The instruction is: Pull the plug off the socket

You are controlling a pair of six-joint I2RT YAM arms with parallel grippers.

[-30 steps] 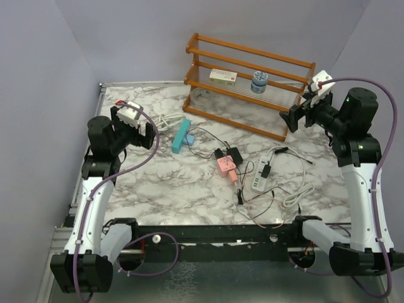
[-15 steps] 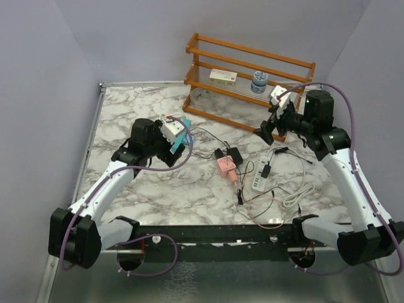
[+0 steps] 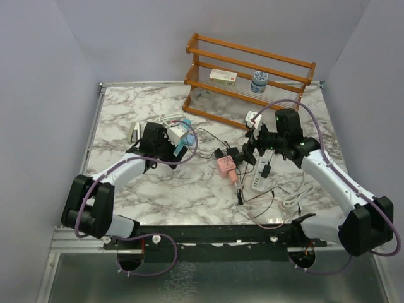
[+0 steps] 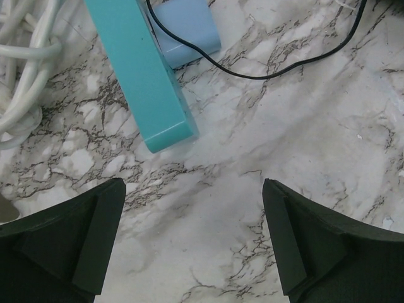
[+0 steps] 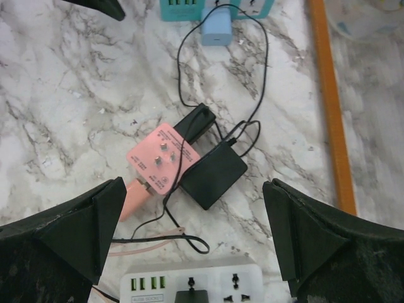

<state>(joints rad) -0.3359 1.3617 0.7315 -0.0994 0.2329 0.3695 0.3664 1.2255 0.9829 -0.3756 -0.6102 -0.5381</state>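
Left gripper (image 4: 192, 183), jaws apart, hovers off the strip's (image 4: 142, 76) near end; its length runs ahead, plug (image 4: 186, 28) beside its far half. Right gripper (image 5: 194, 183), also apart, lies farther off.

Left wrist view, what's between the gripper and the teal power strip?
Just bare marble tabletop between the left gripper and the teal power strip, per the left wrist view.

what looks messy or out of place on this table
Nothing is spilled or broken. Only the cables stand out: they lie in loose, crossing loops around the teal power strip, pink socket and white power strip.
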